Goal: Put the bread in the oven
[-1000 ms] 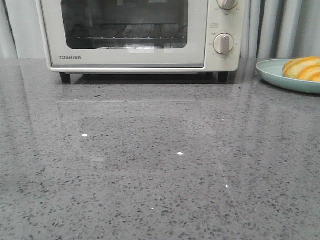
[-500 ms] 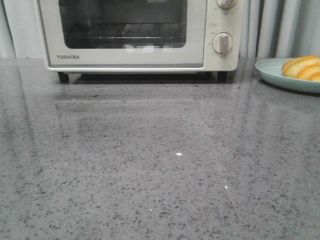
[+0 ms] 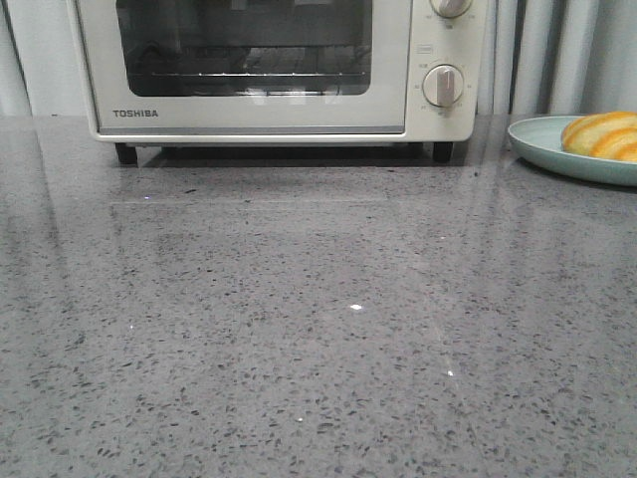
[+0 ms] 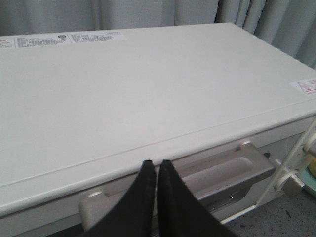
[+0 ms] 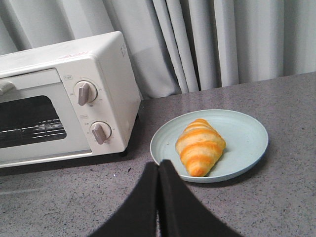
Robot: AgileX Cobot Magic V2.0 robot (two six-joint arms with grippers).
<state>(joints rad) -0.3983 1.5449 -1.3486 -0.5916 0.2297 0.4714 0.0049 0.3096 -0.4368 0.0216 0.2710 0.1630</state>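
The cream-white TOSHIBA oven (image 3: 269,70) stands at the back of the table with its glass door closed. It also shows in the right wrist view (image 5: 59,98). The bread (image 5: 200,146), golden-orange with pale stripes, lies on a pale blue plate (image 5: 247,133); in the front view the bread (image 3: 602,134) sits at the far right edge. My left gripper (image 4: 155,164) is shut and empty, above the oven's top (image 4: 138,94), its tips over the door handle (image 4: 217,170). My right gripper (image 5: 159,166) is shut and empty, above the table just short of the plate.
The grey speckled countertop (image 3: 318,319) spreads in front of the oven. Two round knobs (image 5: 91,112) sit on the oven's right side. Grey curtains (image 5: 207,44) hang behind. The plate (image 3: 557,144) lies right of the oven.
The front view has shifted slightly, so the oven sits a little higher and further left in frame than a second ago. Nothing on the table has moved.
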